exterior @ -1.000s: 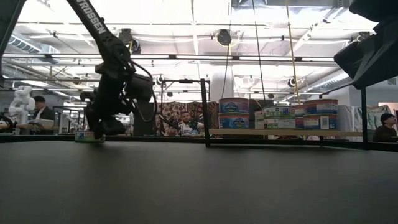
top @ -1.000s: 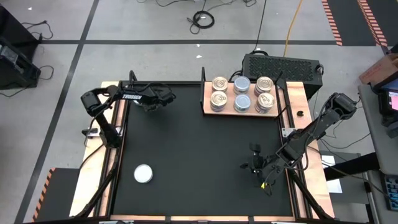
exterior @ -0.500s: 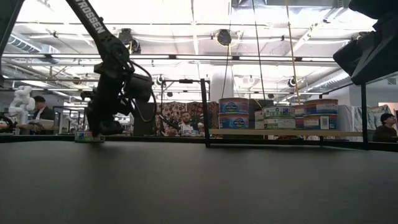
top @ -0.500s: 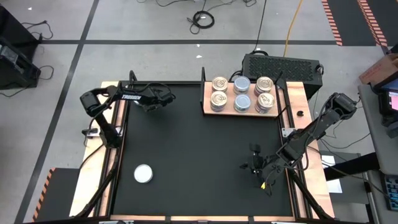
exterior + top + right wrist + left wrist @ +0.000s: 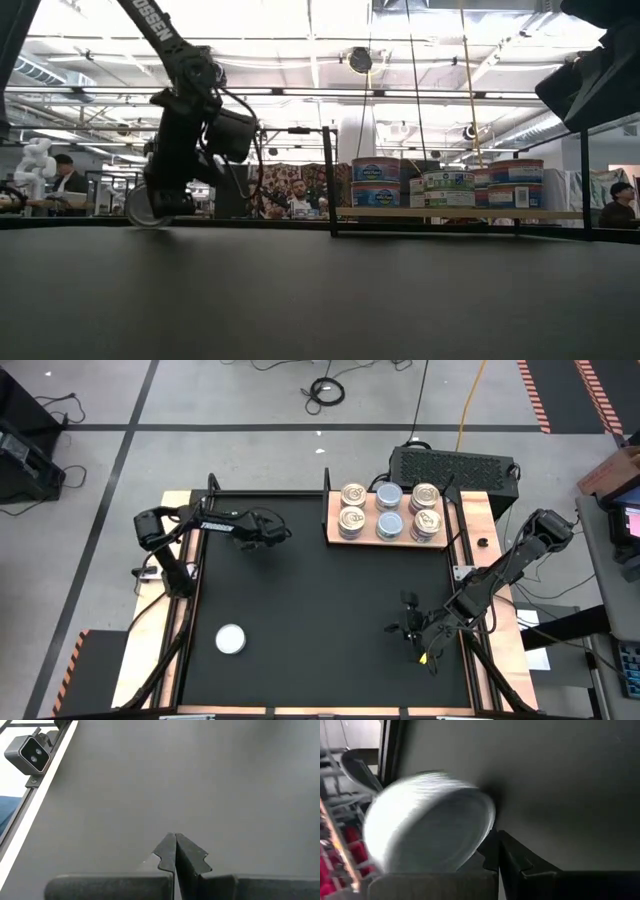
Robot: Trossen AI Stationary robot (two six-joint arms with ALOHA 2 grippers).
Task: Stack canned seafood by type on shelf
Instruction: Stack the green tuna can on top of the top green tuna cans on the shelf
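Beside the left gripper's (image 5: 492, 851) closed, empty jaws a tin (image 5: 427, 822) is moving, tilted; the right gripper (image 5: 175, 851) is resting closed, empty.

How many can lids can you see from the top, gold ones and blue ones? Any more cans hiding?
Gold lids: 4, all on the shelf
Silvery-blue lids: 3, two on the shelf, one alone on the table
Blurred tin beside the left gripper, pale lid: 1
Total: 8 showing; tins under the stacks stay hidden from above.
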